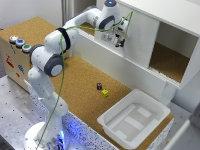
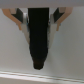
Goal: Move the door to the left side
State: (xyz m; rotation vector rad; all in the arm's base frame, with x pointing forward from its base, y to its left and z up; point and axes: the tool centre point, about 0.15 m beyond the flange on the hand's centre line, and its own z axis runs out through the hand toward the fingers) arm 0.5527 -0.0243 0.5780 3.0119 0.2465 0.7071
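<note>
Gripper (image 1: 120, 40) is right up against the door (image 1: 137, 42), its fingers (image 2: 20, 19) sitting either side of the black handle (image 2: 40, 37). They look clamped on it, though blur leaves contact uncertain.

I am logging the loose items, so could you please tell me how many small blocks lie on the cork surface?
2. A dark block and a yellow block lie side by side on the cork, between the arm's base and the white bin. More could be hidden behind the arm.

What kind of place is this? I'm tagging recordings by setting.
Probably a robotics lab test bench: a cork-topped table, a box with coloured push buttons, and a white mock cabinet with a sliding door.
</note>
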